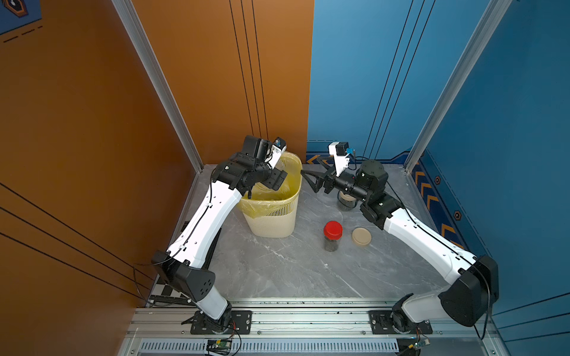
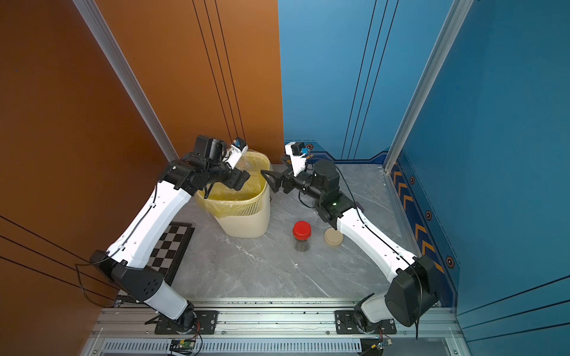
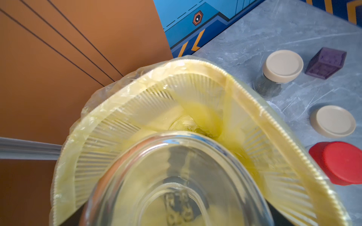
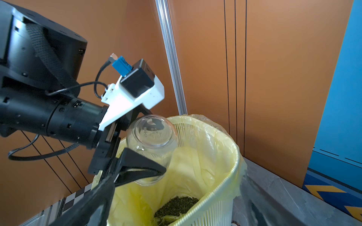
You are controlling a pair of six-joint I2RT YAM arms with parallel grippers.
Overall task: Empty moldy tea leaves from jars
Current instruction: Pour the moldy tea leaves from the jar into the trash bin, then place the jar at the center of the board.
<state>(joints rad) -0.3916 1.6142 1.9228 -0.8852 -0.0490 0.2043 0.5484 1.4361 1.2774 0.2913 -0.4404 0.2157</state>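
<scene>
The dark green-brown, crumbly tea leaves (image 4: 176,207) are lying in a clump at the bottom of the cream slatted bin (image 4: 225,182) lined with a yellow bag, and the small clear glass jar (image 3: 176,182) is hanging over that bin, tilted mouth-down and looking empty. The left tool (image 4: 151,142) is grasping it across its smooth body, jaws spread wide around the glass. That grip is what I am worrying about first. The glass is slick and the jar is sitting at an angle, so any shake or quick turn upright is risking a slip, and the jar would be dropping in among the tea leaves. The loose bag is bunching close under the mouth, so pulling out low could be snagging it and tugging the light bin. The right tool (image 1: 308,182) is hanging released and empty just beside the bin's rim, near enough to be nudging it. In a top view its arm is crossing over the glass jar with the beige lid (image 1: 345,203), so a careless swing could be toppling that jar or the glass jar with the red lid (image 1: 332,235), which is standing beside a loose beige lid (image 1: 361,236) on the grey marbled table (image 1: 277,271).
</scene>
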